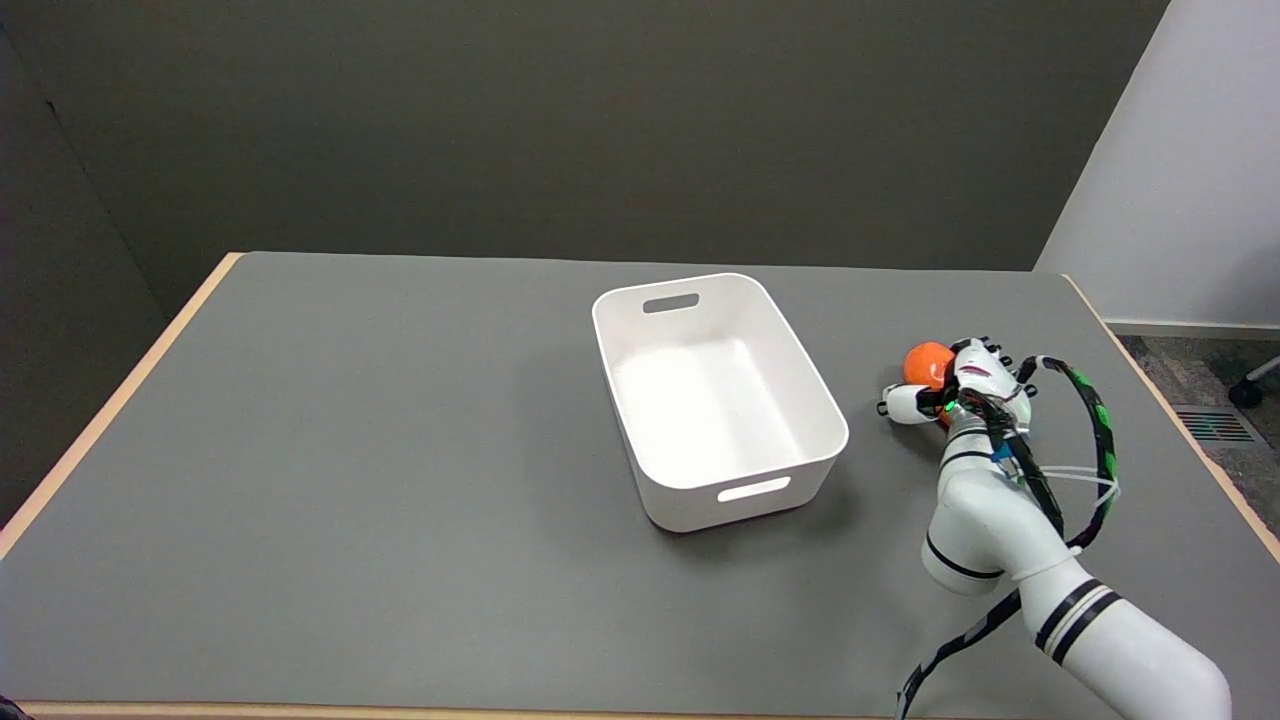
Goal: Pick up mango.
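The black-and-white many-fingered right hand point(962, 388) covers the lower part of the round orange mango point(926, 364), hiding whether its fingers close around it, while the white right arm point(1090, 610) is cut off at the lower right edge

Even overhead light, sharp focus across the table point(350, 450). Glare bleaches the white bin's point(715, 395) floor. Soft shadow pools at its near-right side.

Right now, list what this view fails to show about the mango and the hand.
- Mango: mostly hidden behind the right hand, head view; only its orange top shows.
- Grip: the fingers' contact with it sits behind the hand, so firmness cannot be told.
- Lift: whether it is off the table is hidden.
- Right arm: cut off by the lower right edge.
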Robot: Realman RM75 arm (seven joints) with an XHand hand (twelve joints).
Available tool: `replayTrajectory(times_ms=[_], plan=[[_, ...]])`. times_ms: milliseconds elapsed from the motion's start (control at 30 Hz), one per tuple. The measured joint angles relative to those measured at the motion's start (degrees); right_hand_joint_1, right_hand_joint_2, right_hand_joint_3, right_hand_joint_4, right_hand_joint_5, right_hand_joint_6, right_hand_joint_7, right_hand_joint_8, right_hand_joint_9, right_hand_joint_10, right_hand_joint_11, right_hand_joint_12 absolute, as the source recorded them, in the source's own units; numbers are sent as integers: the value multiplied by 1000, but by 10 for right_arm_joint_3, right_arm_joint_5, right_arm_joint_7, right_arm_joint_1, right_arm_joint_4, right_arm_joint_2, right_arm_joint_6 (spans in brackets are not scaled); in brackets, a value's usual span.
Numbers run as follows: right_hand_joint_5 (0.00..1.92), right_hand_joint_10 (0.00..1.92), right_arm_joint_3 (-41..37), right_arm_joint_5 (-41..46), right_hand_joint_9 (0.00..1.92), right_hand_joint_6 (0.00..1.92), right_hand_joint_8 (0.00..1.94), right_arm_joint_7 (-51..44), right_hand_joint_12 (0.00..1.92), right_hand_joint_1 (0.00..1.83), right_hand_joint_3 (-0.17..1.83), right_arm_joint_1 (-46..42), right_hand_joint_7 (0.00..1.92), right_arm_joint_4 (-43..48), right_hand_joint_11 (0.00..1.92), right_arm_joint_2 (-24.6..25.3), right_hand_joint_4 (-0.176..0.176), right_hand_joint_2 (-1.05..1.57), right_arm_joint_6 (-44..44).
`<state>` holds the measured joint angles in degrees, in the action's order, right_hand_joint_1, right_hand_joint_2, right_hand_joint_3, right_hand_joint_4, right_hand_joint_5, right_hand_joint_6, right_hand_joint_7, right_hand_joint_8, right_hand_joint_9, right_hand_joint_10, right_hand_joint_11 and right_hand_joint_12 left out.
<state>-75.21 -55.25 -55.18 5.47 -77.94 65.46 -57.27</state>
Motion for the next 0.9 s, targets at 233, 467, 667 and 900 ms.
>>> replayTrajectory(times_ms=[233,467,667,900], plan=[[484,1921,5,-23,587,1509,1941,0,1921,1116,180,-2,566,2,74,-3,-176,1309,3],[437,1921,2,-55,644,1582,1938,27,1921,1105,198,-15,587,-19,120,-8,-176,1314,14],[426,1921,-4,-95,697,1583,1920,97,1921,1106,122,-28,598,-52,207,-17,-176,1349,25],[439,1921,-11,-159,739,1582,1883,201,1921,1117,202,-43,631,-122,322,-30,-176,1297,46]])
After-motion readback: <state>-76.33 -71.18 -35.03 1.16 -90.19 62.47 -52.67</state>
